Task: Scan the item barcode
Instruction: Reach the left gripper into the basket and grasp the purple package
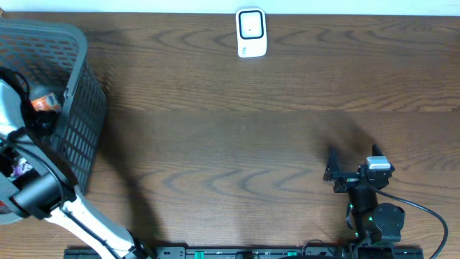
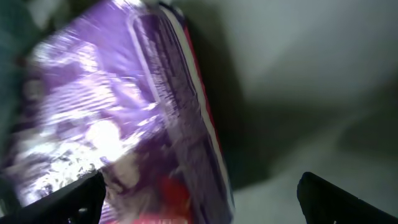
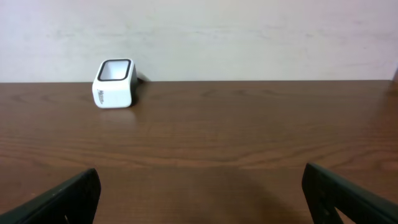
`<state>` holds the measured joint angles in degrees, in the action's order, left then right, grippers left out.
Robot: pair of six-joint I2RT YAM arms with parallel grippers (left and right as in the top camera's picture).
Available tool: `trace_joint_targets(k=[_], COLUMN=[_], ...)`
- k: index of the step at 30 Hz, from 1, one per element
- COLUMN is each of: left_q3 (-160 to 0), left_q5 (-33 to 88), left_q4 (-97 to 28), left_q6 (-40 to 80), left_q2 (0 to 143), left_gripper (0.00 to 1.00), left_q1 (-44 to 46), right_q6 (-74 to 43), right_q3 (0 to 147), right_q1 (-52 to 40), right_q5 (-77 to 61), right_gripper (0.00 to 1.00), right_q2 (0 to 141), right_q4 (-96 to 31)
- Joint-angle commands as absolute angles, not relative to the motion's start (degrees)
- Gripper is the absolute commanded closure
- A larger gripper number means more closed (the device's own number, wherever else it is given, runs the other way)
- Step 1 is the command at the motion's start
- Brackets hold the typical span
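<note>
In the basket (image 1: pixel 86 122), my left gripper (image 2: pixel 208 200) gapes wide, holding nothing. The blurred purple packet (image 2: pixel 112 106) seems just ahead of it.

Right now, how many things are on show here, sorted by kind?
Robot arms: 2
Baskets: 1
Scanners: 1
Purple packets: 1
Orange items: 1
Total: 6
</note>
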<state>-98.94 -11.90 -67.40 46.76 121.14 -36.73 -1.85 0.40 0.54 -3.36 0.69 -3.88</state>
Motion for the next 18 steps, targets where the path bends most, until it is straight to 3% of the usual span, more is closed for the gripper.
trace_joint_targets(k=[1, 8, 9, 13, 16, 18], left_q3=[-97.3, -94.5, -94.3, -94.2, -94.2, -94.3], left_q5=[-11.8, -11.8, -11.8, -11.5, -10.4, -9.3], left_q4=[-66.4, -64.0, -63.7, -64.1, -64.7, -65.5], left_q6=[48.9, 50.2, 50.2, 50.0, 50.0, 50.0], left_q2=[122.9, 124.2, 124.2, 124.2, 124.2, 124.0], left_gripper=[0.02, 0.01, 0.11, 0.72, 0.92, 0.93], left_q1=[-36.7, -36.7, -36.7, -36.7, -36.7, -36.7], right_q6=[-1.0, -1.0, -1.0, -1.0, -1.0, -1.0], right_q3=[0.3, 0.3, 0.3, 0.3, 0.3, 0.3], right_q1=[0.9, 0.9, 0.9, 0.9, 0.9, 0.9], right_q5=[-3.3, -3.3, -3.3, -3.3, -3.3, -3.3], right_gripper=[0.01, 0.01, 0.01, 0.01, 0.01, 0.01], right_q2=[0.3, 0.3, 0.3, 0.3, 0.3, 0.3], right_q4=[-4.1, -4.1, -4.1, -4.1, -4.1, -4.1])
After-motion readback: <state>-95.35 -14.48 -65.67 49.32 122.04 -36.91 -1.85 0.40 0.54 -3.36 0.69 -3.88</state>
